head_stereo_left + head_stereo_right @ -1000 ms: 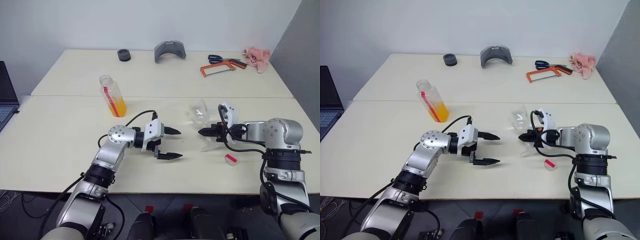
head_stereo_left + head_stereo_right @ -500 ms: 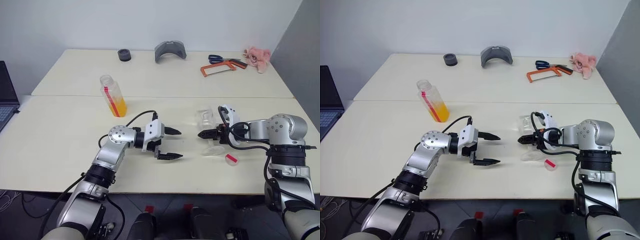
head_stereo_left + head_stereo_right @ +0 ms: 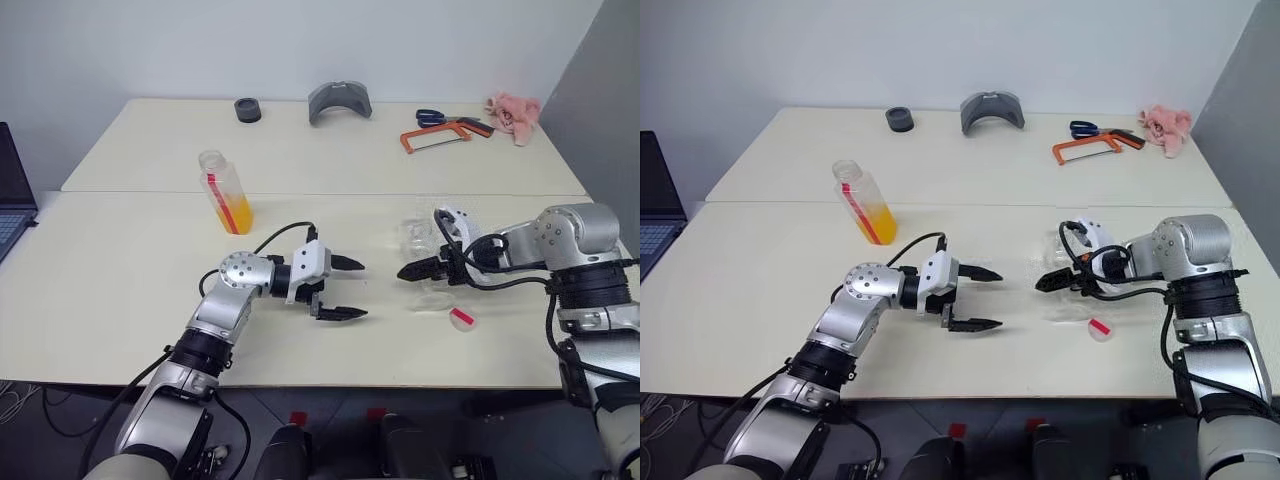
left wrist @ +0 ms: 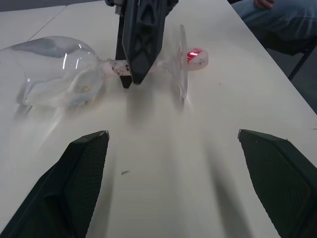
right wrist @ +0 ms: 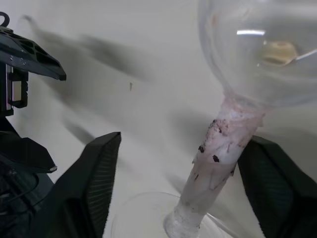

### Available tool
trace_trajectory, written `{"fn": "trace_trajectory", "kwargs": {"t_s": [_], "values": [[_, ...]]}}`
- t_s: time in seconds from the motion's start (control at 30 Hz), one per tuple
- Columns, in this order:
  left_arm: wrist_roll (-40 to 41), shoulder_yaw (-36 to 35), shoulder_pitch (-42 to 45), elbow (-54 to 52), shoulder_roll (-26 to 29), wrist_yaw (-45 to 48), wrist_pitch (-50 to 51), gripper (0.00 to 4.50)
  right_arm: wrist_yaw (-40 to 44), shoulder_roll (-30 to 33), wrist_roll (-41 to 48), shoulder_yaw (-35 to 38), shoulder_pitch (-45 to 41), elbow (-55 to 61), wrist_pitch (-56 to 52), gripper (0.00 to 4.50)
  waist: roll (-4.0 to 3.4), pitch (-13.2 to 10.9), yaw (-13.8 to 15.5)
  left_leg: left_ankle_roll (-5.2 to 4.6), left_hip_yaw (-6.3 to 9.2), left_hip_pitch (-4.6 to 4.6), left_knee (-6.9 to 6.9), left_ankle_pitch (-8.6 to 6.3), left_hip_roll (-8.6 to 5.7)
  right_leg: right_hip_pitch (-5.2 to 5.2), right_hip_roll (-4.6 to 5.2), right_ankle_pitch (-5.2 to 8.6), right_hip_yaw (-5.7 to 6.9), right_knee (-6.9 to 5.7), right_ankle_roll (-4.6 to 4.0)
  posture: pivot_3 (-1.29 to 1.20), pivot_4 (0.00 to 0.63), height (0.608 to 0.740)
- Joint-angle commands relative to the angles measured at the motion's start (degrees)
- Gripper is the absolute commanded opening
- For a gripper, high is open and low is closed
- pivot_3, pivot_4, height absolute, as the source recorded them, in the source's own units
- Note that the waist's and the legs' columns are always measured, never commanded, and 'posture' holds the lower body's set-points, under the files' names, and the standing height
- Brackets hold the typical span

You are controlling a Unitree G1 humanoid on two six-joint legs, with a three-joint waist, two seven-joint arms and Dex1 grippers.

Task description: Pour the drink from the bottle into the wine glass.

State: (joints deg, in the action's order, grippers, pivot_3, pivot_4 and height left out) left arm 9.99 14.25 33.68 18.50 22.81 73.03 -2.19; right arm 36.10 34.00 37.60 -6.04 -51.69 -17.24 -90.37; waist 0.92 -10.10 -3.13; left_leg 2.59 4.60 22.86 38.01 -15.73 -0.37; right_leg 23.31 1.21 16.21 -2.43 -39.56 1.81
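Right gripper fingers are standing apart around the wine glass stem; left gripper is gaping wide, holding nothing.

I see the uncapped bottle standing upright, partly full of orange drink; the wine glass lies tipped, its stem taped.

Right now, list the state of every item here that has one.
bottle, upright, cap off.
drink, in the bottle's lower part.
wine glass, on its side, empty.
cap, loose on the table.
left pincer, open, empty.
right pincer, open around the glass stem.
laptop, lid open.
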Motion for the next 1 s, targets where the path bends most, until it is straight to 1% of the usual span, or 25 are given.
{"fn": "trace_trajectory", "kwargs": {"t_s": [0.03,0.17,0.23,0.27,0.3,0.43,0.47,0.53,0.6,0.63,0.7,0.8,0.9,1.0], "values": [[-0.02,-0.15,-0.69,-1.62,0.09,-0.67,-0.90,4.50,2.97,1.24,-1.56,-2.19,-1.76,-1.68,3.08,2.60,0.00,0.00,0.00,0.00,0.00,0.01,0.00,0.00,0.00,0.00,0.00,0.00,0.01,0.00,0.00,0.00,0.150,0.740],[0.05,-0.14,-1.23,-2.27,0.26,-0.91,-0.68,4.50,5.01,1.50,-3.40,-4.00,-2.46,-4.16,5.43,1.18,0.00,0.00,-0.01,0.00,0.01,0.01,0.00,0.00,0.01,0.00,0.02,0.00,0.01,0.00,0.00,0.00,0.150,0.740],[0.07,-0.10,-1.41,-2.48,0.31,-0.98,-0.58,4.50,6.08,1.47,-4.01,-4.37,-3.23,-5.12,6.00,0.55,0.00,0.00,-0.01,0.00,0.02,-0.01,0.00,0.00,0.01,0.00,0.01,0.00,0.00,0.00,0.00,0.00,0.150,0.740],[0.10,-0.06,-1.47,-2.60,0.33,-1.02,-0.51,4.50,6.60,1.46,-4.15,-4.41,-3.77,-5.42,6.06,0.29,0.00,0.00,-0.01,0.00,0.03,-0.01,0.02,0.00,0.01,0.00,0.00,0.00,0.00,0.00,0.00,0.00,0.150,0.740],[0.15,-0.06,-1.53,-2.71,0.36,-1.08,-0.41,4.50,7.22,1.50,-4.27,-4.54,-4.34,-5.58,6.26,0.15,0.00,0.00,0.01,0.00,0.03,-0.01,0.02,0.00,0.01,0.00,0.01,0.00,0.01,-0.01,0.00,0.00,0.150,0.740],[0.28,-0.27,-1.76,-3.01,0.46,-1.51,0.07,4.50,9.55,1.64,-5.58,-5.83,-6.20,-5.27,8.58,0.15,-0.01,0.00,-0.01,0.00,0.04,0.00,0.01,0.00,0.01,0.01,0.02,0.00,0.00,0.00,0.00,0.00,0.150,0.740],[0.33,-0.40,-1.89,-3.17,0.49,-1.73,0.32,4.50,10.82,2.26,-6.89,-7.59,-6.40,-4.08,11.36,0.15,-0.01,0.00,-0.01,0.00,0.04,0.00,0.01,0.00,0.01,0.01,0.01,0.00,0.00,0.00,0.00,0.00,0.150,0.740],[0.64,-0.92,-2.29,-3.60,0.47,-2.51,1.04,4.50,13.51,3.73,-12.28,-12.34,-6.71,-0.76,22.45,0.15,-0.01,-0.01,-0.01,0.00,0.04,0.01,0.00,0.00,0.01,0.01,0.02,0.00,0.02,0.02,0.00,0.00,0.150,0.740],[1.02,-1.33,-2.64,-4.01,0.49,-3.19,1.72,4.50,14.45,3.75,-15.67,-14.16,-7.26,0.24,28.90,0.15,-0.01,-0.02,-0.05,0.00,0.03,0.01,0.01,0.00,-0.01,0.02,0.03,0.00,0.01,0.03,0.01,0.00,0.150,0.740],[1.23,-1.56,-2.97,-4.40,0.49,-3.71,2.15,4.50,14.15,3.39,-18.16,-14.84,-7.41,0.38,34.05,0.15,-0.01,-0.02,-0.09,0.00,0.03,0.01,0.00,0.00,0.00,0.02,0.03,0.00,0.01,0.03,0.01,0.00,0.150,0.740],[1.47,-1.88,-3.86,-5.48,0.53,-4.73,3.03,4.50,11.95,2.33,-24.08,-16.26,-6.65,0.51,45.94,0.15,-0.01,-0.02,-0.13,0.00,0.04,0.00,0.00,0.00,0.00,0.03,0.01,0.00,0.02,0.03,0.01,0.00,0.150,0.740],[1.57,-2.45,-5.19,-7.11,0.74,-6.26,4.18,4.50,5.38,-2.36,-28.48,-13.58,-4.23,-0.82,59.09,0.15,-0.01,-0.02,-0.27,0.01,0.04,0.00,-0.01,0.00,0.03,0.09,0.01,0.00,-0.04,0.01,0.01,0.00,0.150,0.740],[1.61,-2.83,-6.19,-8.34,1.34,-7.12,5.01,4.50,-3.51,-10.16,-28.41,-6.96,-1.29,-4.21,70.34,0.15,0.00,-0.01,-0.24,0.03,0.06,0.01,-0.01,0.01,0.08,0.10,0.02,0.00,-0.02,-0.04,0.01,0.00,0.150,0.740],[1.67,-2.99,-6.64,-9.08,1.99,-7.36,5.57,4.50,-8.82,-15.94,-29.25,-3.49,0.86,-8.40,78.87,0.15,0.01,-0.02,-0.08,0.04,0.05,0.03,0.00,0.02,0.09,0.12,0.09,0.00,-0.04,-0.11,0.00,0.00,0.150,0.740]]}}
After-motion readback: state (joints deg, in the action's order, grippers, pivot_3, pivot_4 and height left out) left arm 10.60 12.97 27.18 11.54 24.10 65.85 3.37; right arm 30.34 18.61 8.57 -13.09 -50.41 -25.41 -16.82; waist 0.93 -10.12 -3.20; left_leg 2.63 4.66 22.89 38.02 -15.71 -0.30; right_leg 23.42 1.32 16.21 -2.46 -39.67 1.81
